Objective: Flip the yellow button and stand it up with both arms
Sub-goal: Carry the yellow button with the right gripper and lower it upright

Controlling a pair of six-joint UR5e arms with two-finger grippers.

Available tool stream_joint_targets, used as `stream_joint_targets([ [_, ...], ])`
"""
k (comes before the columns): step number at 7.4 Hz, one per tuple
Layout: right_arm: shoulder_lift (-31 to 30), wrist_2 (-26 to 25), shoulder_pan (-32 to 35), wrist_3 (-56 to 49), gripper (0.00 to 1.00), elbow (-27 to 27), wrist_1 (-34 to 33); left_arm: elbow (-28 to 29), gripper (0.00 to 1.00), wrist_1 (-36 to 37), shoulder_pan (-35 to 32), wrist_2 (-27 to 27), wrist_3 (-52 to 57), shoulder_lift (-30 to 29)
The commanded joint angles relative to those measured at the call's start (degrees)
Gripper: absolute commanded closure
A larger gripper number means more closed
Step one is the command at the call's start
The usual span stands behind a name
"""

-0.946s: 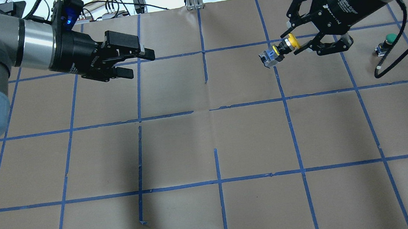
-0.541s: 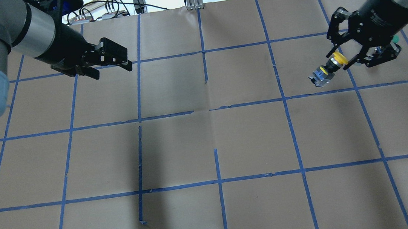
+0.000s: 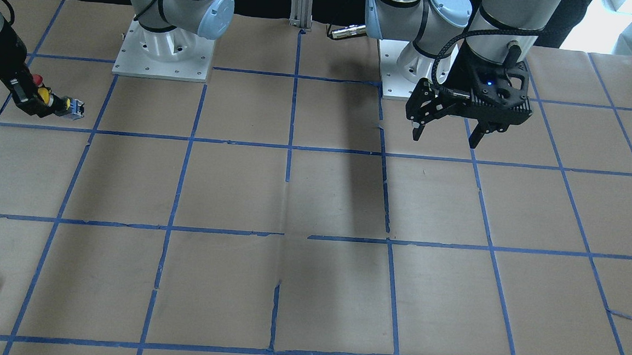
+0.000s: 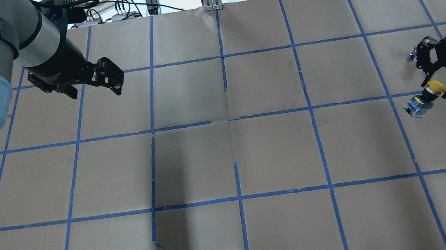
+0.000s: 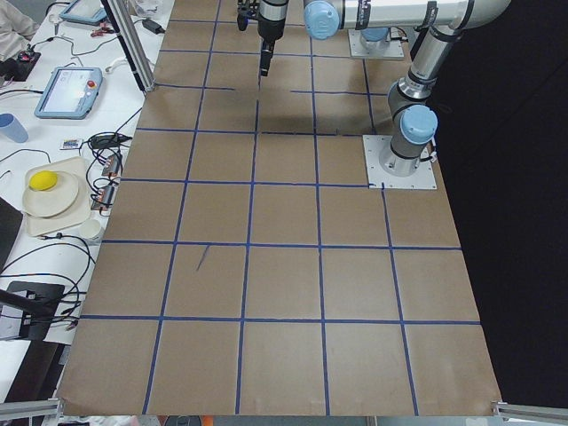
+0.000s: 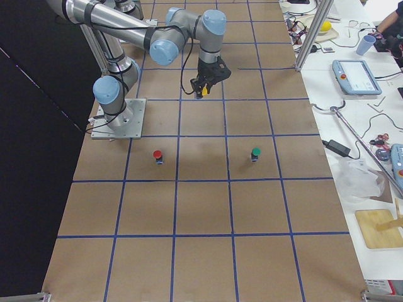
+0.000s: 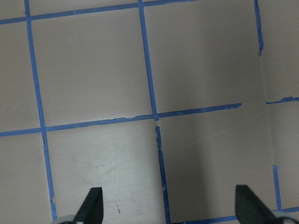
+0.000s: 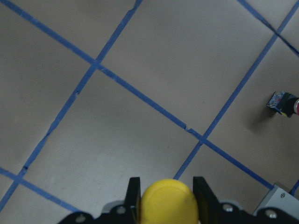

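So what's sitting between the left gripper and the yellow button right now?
Nothing. In the overhead view, the stretch from the left gripper to the yellow button, held in the right gripper, is bare table paper crossed by blue tape lines.

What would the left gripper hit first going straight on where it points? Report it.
The left gripper, open and empty, points down at the paper-covered table; nothing lies between. Likely contact is near the blue tape crossing, height unclear.
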Motion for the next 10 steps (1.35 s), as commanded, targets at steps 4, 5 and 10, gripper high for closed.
stream_joint_targets([
  [4, 9.0, -10.7, -5.0, -0.3, 0.92, 7.8, -22.2, 2.5, 0.0, -5.3, 1.8, -0.2, -4.7, -0.3],
  [5, 13.2, -13.1, -6.9, -2.1, 0.91, 7.8, -29.1, 2.4, 0.0, -5.3, 1.8, -0.1, -4.7, -0.3],
  [10, 20.8, -13.3, -7.4, -2.5, 0.87, 7.9, -38.9, 2.5, 0.0, -4.6, 1.8, -0.7, -4.5, -0.3],
])
